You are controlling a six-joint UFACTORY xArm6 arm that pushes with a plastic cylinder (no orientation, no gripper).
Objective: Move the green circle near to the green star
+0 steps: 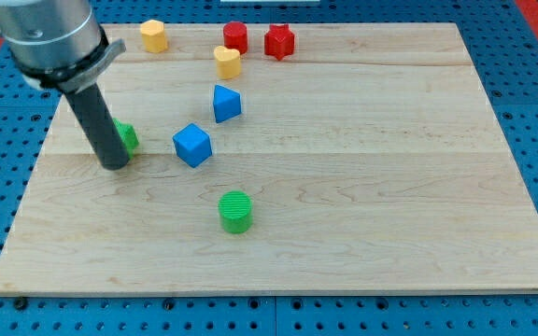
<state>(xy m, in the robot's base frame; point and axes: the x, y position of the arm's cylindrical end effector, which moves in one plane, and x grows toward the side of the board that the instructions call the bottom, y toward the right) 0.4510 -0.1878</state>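
The green circle (235, 210) is a ribbed green cylinder at the lower middle of the wooden board (390, 187). The green star (126, 137) lies at the board's left, partly hidden behind my rod. My tip (115, 165) rests on the board just below and left of the green star, touching or almost touching it. The tip is well to the left of and above the green circle.
A blue cube (192, 145) and a blue block (226, 103) lie between the star and the board's middle. Two yellow blocks (153, 35) (227, 62) and two red blocks (235, 36) (279, 41) sit near the top edge.
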